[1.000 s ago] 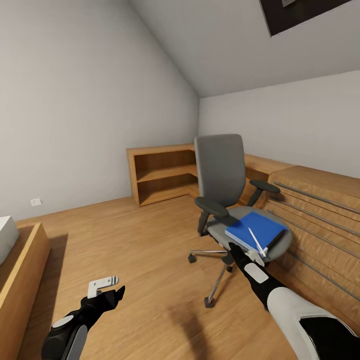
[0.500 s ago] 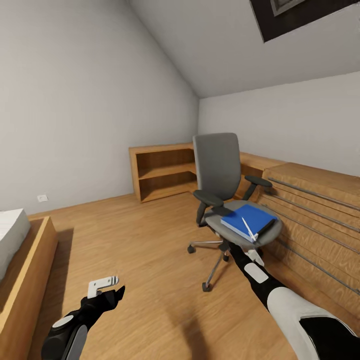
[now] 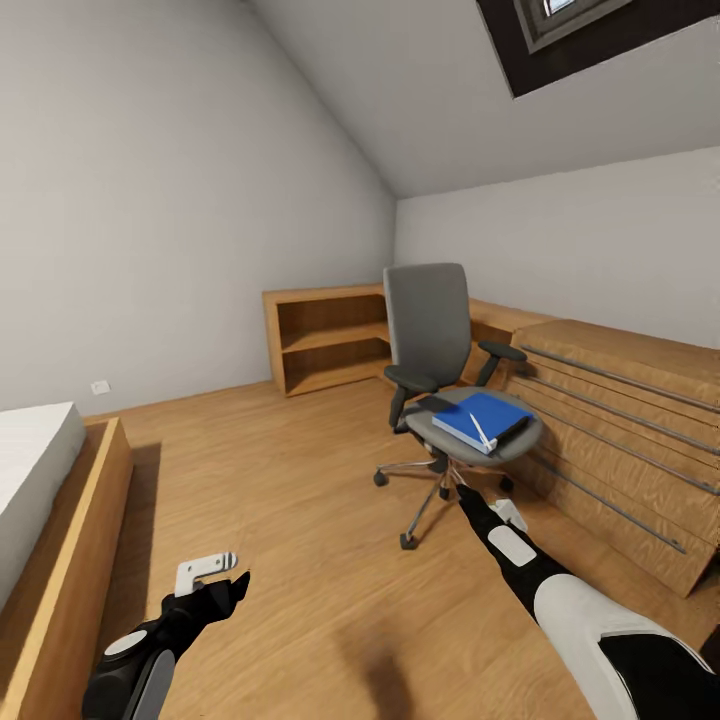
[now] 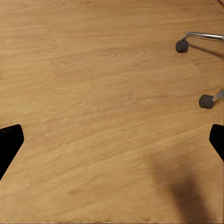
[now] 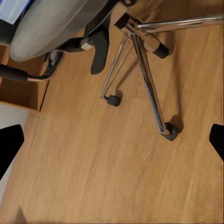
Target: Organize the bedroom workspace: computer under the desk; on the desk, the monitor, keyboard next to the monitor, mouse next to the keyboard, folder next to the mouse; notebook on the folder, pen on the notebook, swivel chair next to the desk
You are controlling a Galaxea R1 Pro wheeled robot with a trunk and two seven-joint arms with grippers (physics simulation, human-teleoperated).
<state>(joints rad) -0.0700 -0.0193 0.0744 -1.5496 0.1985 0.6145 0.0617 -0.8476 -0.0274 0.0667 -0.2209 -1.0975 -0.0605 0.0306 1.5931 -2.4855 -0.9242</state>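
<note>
swivel chair (image 3: 440, 380) observed on the oak floor (image 3: 300, 500), beside the light oak dresser (image 3: 620, 430).

the blue folder (image 3: 482, 418) is seen lying on the chair seat, a white pen (image 3: 479, 432) resting on it. the left gripper (image 3: 212, 572) and right gripper (image 3: 506, 518) are held low, both with fingers spread, nothing gripped. open shelves (image 3: 325, 340) are noted in the corner.

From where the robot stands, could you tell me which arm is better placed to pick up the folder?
Right. The right end effector reaches toward the swivel chair holding the folder; the left end effector hangs over bare floor, farther away.
</note>
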